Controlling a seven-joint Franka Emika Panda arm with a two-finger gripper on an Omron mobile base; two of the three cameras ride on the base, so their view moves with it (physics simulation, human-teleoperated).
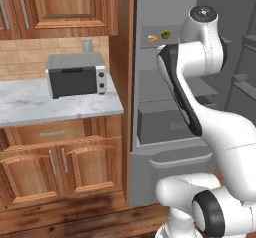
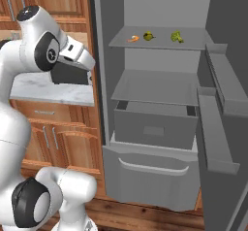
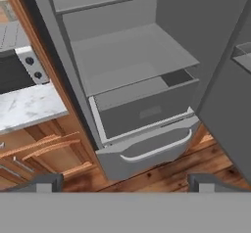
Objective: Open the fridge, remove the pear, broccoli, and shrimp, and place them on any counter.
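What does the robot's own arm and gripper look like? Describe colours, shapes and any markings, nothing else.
The arm is glossy white, built of thick rounded segments, with black bands at the joints and a round grey cap on the topmost joint. No cables or lettering are visible. The gripper has two small dark grey finger tips with squared, blocky ends; the hand behind them is white with a dark patch.

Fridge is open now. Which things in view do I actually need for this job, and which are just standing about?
Needed:
- tall grey fridge, door open
- tiny curved orange shrimp, top shelf
- small olive-green pear beside it
- bumpy dark-green broccoli floret, same shelf
- white marble counter, for setting them down
- open two-finger gripper

Standing about:
- small grey toaster oven
- brown wooden cabinets
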